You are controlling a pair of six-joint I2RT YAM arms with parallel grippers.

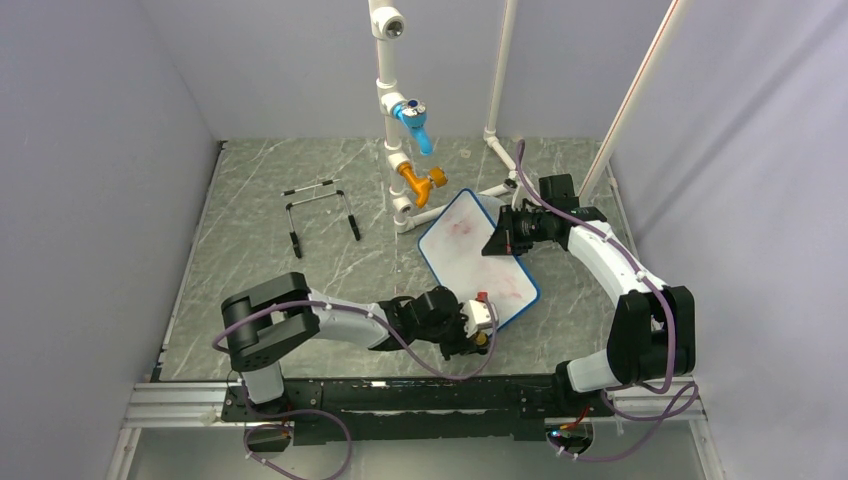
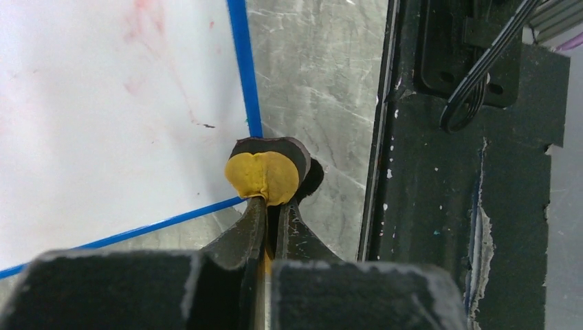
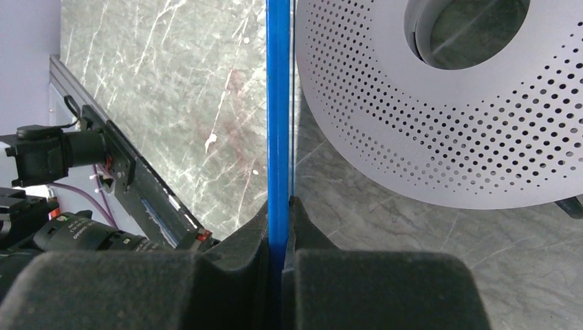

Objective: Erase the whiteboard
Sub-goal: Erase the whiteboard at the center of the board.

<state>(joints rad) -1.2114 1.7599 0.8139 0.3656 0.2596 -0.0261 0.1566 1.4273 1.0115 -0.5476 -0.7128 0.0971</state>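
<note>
The whiteboard, white with a thin blue frame and faint pink smears, is held tilted over the marble table right of centre. My right gripper is shut on its right edge; in the right wrist view the blue frame runs edge-on between the fingers of that gripper. My left gripper is at the board's near corner, shut on a small eraser with a yellow pad and black backing. The left wrist view shows the eraser right at the board's blue corner, with pink smears on the white surface.
A white pipe frame with a blue valve and an orange valve stands behind the board. A black wire stand sits at the back left. A grey perforated disc lies beside the board's edge. A black rail runs along the table's near edge.
</note>
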